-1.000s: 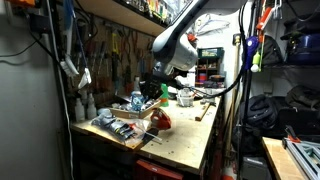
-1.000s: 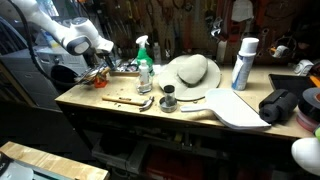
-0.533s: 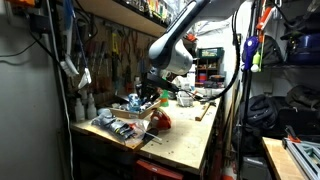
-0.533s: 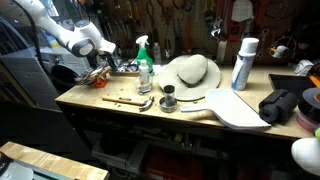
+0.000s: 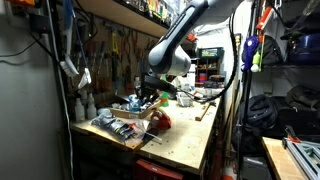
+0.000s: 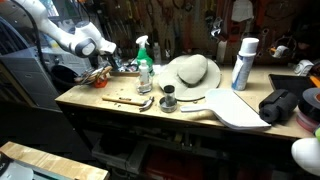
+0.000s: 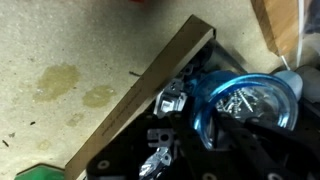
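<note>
Claw [image 5: 147, 97] hangs low over the crowded end of the workbench [image 5: 190, 140], pointing down, with the arm coming in from above. In an exterior view the claw [image 6: 106, 66] is at the far end of the bench top, in among the other loose things. Its fingers are nearly closed, though in both exterior views they are small and dark. I cannot tell if it is holding anything.

Directly under the wrist camera there is a cardboard box [image 7: 150, 90], set at an angle on the bare bench top [image 7: 70, 45]. Inside the box lies a blue dish [image 7: 205, 110], round and half transparent, with small metal pieces in it. Beside the dish, against the box wall, are more shiny metal parts [image 7: 172, 98] on a dark heap. The dish is the thing nearest to the claw.

In front of the claw a clear plastic bag of dark things sits at the bench edge. Farther along the bench stand a spray bottle [image 6: 144, 62], a pale hat [image 6: 192, 72], a small dark cup [image 6: 168, 100] and a white can [image 6: 243, 62].
</note>
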